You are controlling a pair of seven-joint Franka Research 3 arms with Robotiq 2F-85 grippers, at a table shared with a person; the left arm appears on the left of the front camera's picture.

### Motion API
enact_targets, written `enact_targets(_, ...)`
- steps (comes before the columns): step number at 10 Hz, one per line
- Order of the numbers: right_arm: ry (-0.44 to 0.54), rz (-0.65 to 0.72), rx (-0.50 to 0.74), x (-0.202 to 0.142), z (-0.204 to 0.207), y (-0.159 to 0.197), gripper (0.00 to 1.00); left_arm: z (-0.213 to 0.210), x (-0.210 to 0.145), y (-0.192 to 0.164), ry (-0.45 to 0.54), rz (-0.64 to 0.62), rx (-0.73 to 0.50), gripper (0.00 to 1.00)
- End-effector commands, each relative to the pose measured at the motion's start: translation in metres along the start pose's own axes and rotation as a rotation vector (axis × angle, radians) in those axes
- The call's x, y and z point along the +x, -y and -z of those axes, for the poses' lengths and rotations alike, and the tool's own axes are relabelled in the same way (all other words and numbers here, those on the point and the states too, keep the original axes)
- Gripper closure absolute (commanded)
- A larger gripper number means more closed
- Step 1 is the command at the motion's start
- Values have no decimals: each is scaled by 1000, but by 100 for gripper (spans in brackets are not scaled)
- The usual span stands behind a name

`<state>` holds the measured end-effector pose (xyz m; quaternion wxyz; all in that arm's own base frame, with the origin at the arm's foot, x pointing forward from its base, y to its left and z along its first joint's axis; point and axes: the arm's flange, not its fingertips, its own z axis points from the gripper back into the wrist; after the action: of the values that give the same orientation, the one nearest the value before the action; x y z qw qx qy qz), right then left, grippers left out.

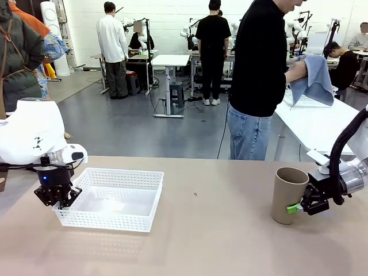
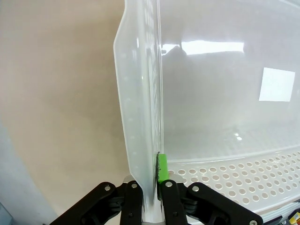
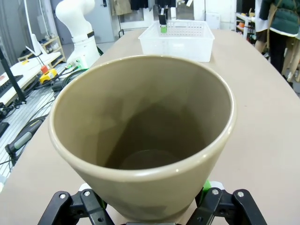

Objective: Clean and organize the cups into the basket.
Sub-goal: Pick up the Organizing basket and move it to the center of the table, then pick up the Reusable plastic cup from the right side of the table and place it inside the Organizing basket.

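Gripping the tan cup point(image 1: 287, 192) low on its side, the right gripper point(image 1: 300, 207) clasps it upright on the counter point(image 1: 218, 241). The left gripper point(image 1: 56, 200) pinches the side wall of the white basket point(image 1: 123, 172), apparently steadying it. The basket is empty and lies well away from the right gripper, so the cup must next be carried across and lowered in.

Bright o/h light; glare on basket point(image 2: 211, 103) floor; wrist views warped.
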<state>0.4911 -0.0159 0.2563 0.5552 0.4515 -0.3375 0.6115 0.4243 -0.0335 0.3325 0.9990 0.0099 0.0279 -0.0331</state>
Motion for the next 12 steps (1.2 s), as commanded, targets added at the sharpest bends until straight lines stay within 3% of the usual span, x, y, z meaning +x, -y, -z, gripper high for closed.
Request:
enact_targets(1, 5, 11, -27, 17, -16, -24, 100, -1, 6, 17, -1, -34, -22, 100)
enact_targets(4, 6, 39, -76, 73, -65, -78, 100, -12, 13, 69, -25, -74, -26, 100)
enact_targets(8, 5, -65, -165, 159, -106, -139, 100, -12, 21, 142, -61, -111, -42, 100)
enact_targets(9, 7, -77, -182, 163, -111, -147, 100, -14, 19, 157, -57, -111, -34, 100)
enact_targets(10, 20, -60, -160, 154, -111, -127, 100, -18, 19, 179, -45, -108, -22, 100)
enact_targets(12, 20, -60, -160, 154, -111, -127, 100, -23, 19, 220, -36, -106, -2, 100)
